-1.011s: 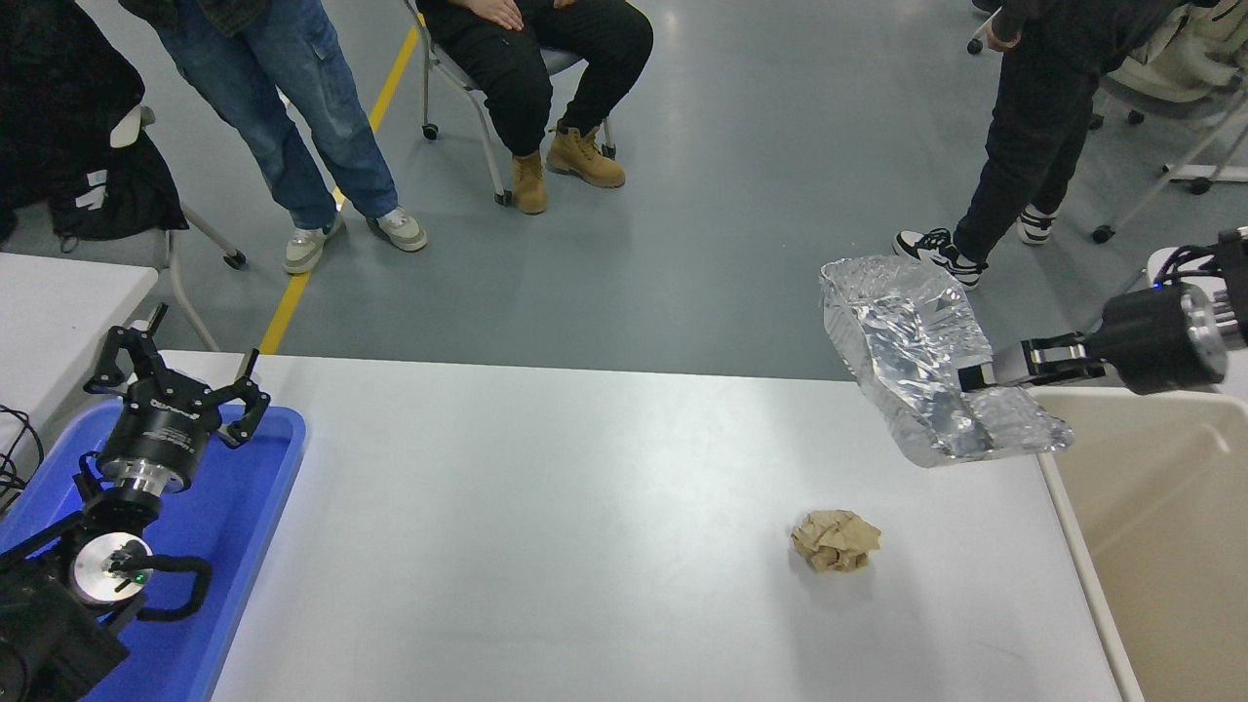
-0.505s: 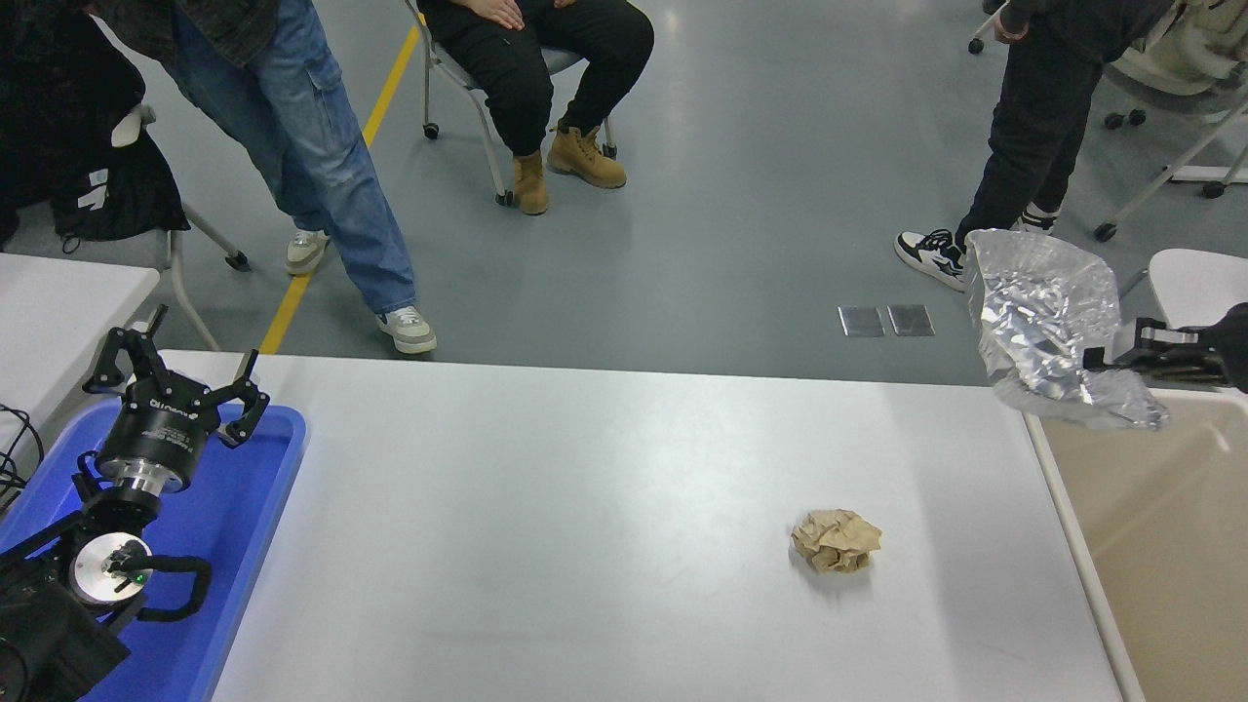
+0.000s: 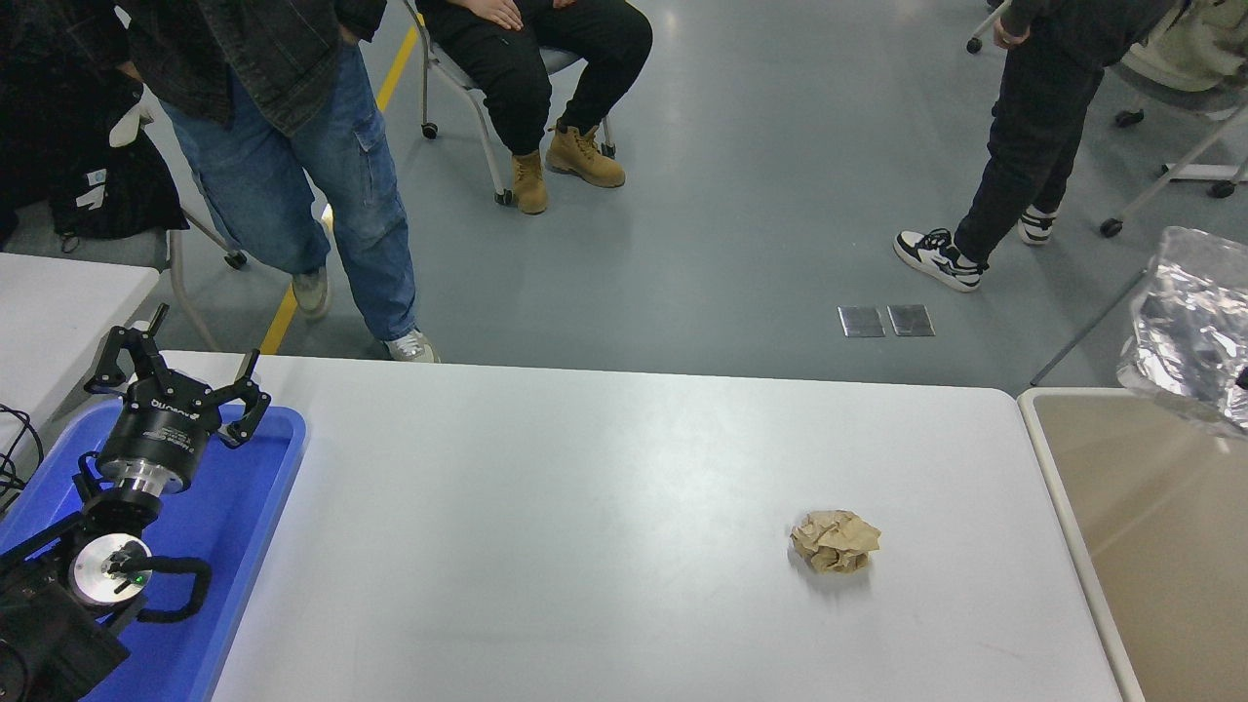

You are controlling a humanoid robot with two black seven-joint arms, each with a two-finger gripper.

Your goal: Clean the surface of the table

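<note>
Over at the right edge, above the tan bin [image 3: 1150, 546]: a shiny silver bag [image 3: 1194, 322], held up in the air. Cannot see the right gripper, so cannot tell how its fingers are. Looks like the drop-the-trash step. Down at the lower left, parked over the blue tray [image 3: 263, 507]: the left gripper [image 3: 180, 366], fingers spread wide, holding nothing. Across the middle: the table surface [image 3: 585, 507], big and white, with just a crumpled brown paper ball [image 3: 836, 541] lying on it, nearer the right side. Next, probably: let the bag fall into the bin, then come back for the paper ball, squeezing it gently from above.
</note>
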